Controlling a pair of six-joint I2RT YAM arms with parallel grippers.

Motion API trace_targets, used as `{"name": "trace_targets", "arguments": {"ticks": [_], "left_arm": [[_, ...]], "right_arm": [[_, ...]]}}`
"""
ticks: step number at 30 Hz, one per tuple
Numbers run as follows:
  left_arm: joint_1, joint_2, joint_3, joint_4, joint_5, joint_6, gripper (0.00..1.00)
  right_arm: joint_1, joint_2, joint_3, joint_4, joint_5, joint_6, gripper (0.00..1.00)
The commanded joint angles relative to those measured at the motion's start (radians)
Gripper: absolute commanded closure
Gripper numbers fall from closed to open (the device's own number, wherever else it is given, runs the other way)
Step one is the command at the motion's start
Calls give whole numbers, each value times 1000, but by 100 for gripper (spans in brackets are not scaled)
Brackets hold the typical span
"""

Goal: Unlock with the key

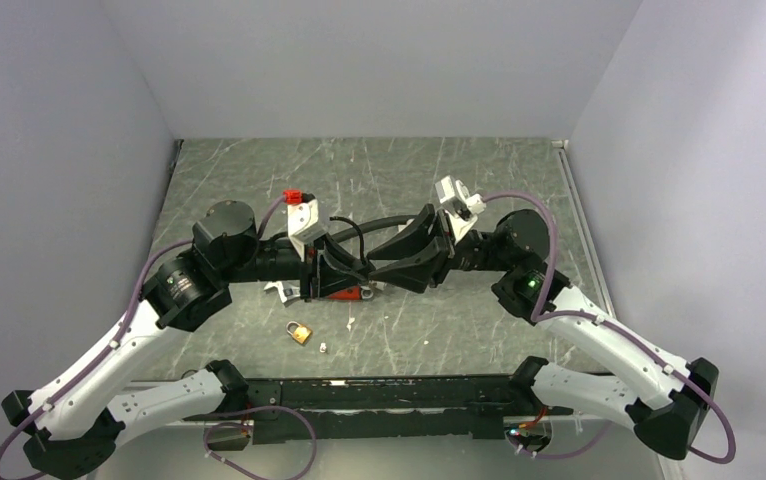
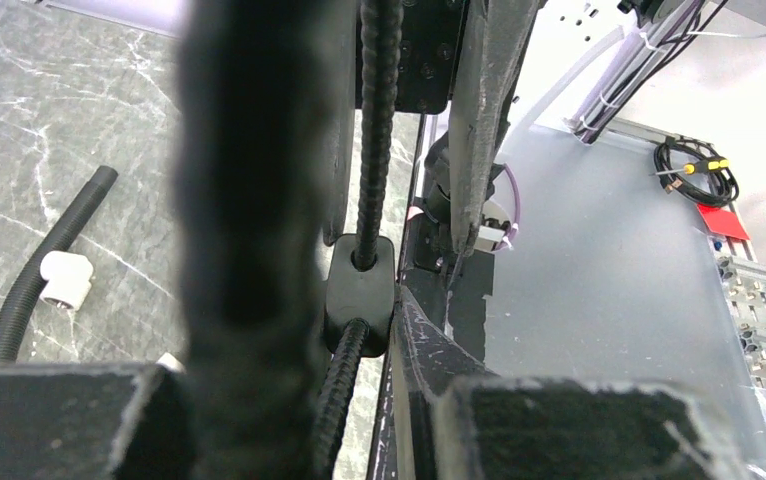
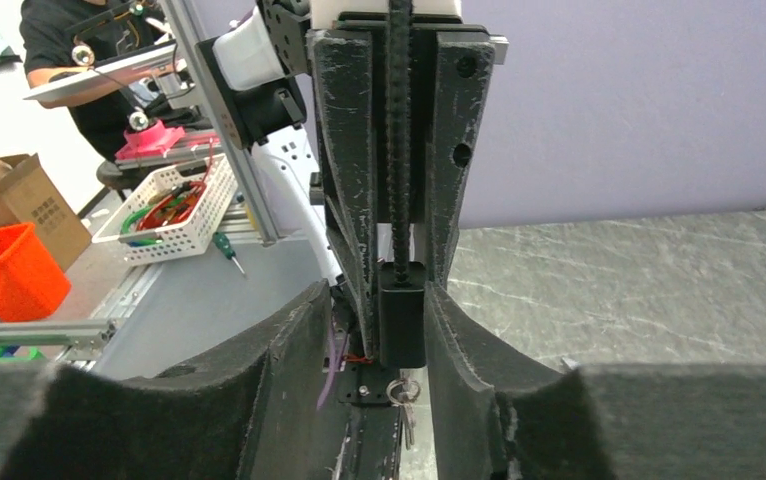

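Tiny thin silvery-grey metal key [image 3: 404, 396] is seen dangling on a small ring in mid-air, at the fingertips of the left pincer [image 1: 356, 270]. That pincer appears to be closed on it, though the grip itself is partly hidden. Both black pincers are seen tip to tip above the middle of the grey marbled counter [image 1: 479, 180], the left reaching in from nine o'clock, the right from three o'clock. The right pincer [image 1: 386, 267] is held with its jaws parted, nothing clamped between them. A small brass padlock [image 1: 300, 332] is seen lying on the counter at seven o'clock from the pincers, apart from them. A red-handled wrench [image 1: 345, 294] lies just beneath them. The step in hand is judged to be a hand-over of the key. Next, the padlock must be steadied and the key lined up with its keyhole, which cannot be made out.
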Motion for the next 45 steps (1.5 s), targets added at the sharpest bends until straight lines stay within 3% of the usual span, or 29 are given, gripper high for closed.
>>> {"name": "trace_targets", "arguments": {"ticks": [1, 8, 15, 20, 34, 45], "left_arm": [[5, -6, 4, 111, -72, 2, 100], [5, -23, -9, 139, -59, -12, 100], [5, -22, -24, 169, -11, -18, 100], [5, -42, -18, 148, 16, -13, 100], [5, -44, -32, 181, 51, -25, 100], [5, -8, -47, 197, 53, -22, 100]], "right_arm": [[16, -38, -15, 30, -105, 27, 54], [16, -61, -14, 22, -95, 31, 42], [16, -25, 2, -4, -40, 18, 46], [16, -62, 3, -20, 82, -15, 46], [17, -20, 21, 21, 76, 5, 47], [16, -23, 20, 46, 64, 13, 67]]}}
